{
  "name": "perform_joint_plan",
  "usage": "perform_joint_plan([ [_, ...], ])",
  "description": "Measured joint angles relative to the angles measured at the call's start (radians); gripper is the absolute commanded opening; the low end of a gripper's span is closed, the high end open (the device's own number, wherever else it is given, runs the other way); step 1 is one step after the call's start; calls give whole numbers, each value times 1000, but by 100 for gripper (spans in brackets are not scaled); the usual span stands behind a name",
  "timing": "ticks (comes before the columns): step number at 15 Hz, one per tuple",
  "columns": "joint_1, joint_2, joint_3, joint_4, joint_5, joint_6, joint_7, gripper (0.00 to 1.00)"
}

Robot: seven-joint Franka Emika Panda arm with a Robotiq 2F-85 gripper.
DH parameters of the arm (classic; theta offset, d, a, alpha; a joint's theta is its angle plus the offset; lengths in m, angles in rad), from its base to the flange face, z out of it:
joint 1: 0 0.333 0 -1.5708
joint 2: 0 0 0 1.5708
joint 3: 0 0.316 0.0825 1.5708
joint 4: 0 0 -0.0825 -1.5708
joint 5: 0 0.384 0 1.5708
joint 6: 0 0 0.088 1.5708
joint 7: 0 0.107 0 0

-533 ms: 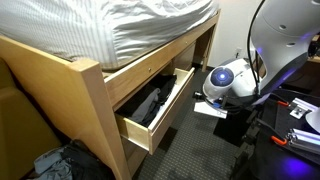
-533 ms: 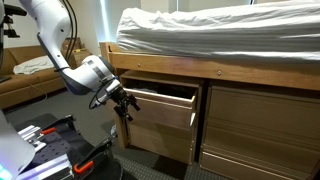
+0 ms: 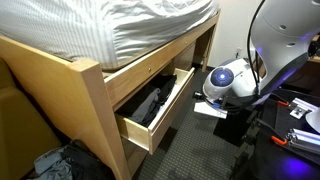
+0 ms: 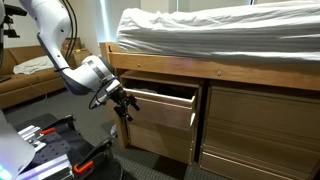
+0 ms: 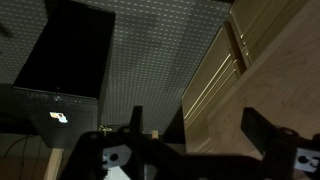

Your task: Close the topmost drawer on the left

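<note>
Hovering just beside the outer edge of the pulled-out drawer [image 4: 165, 112], gripper [image 4: 124, 102] with fingers spread, open carpet [image 5: 150, 60] below.

In an exterior view the white arm [image 4: 48, 35] comes down from the upper corner in a bend, its last links sloping downward to a pale, rounded wrist [image 4: 92, 75], from which the black claw [image 4: 124, 102] juts forward and slightly down at about mid-height. The wrist view looks out between the claw's two dark fingers [image 5: 136, 120], which rise from the bottom edge and stand spread well apart, one toward the middle and one toward the side, with a wide gap between their tips.
</note>
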Motion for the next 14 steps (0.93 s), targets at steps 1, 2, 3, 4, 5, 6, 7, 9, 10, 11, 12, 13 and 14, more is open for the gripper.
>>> perform_joint_plan([
  [1,0,0,0,0,0,0,0,100],
  [2,0,0,0,0,1,1,-1,100],
  [3,1,1,15,3,56,48,-37,100],
  [4,9,1,39,5,129,103,-87,100],
  [5,24,1,65,4,197,150,-136,100],
  [6,38,1,95,4,267,195,-191,100],
  [7,42,0,128,1,331,244,-253,100],
  [9,12,-1,193,0,401,316,-361,100],
  [10,-6,-1,206,0,404,331,-381,100],
  [11,-21,-2,211,0,404,339,-392,100],
  [12,-32,-3,211,1,404,341,-401,100],
  [13,-37,-4,211,1,404,341,-405,100],
  [14,-41,-4,222,1,460,340,-446,100],
])
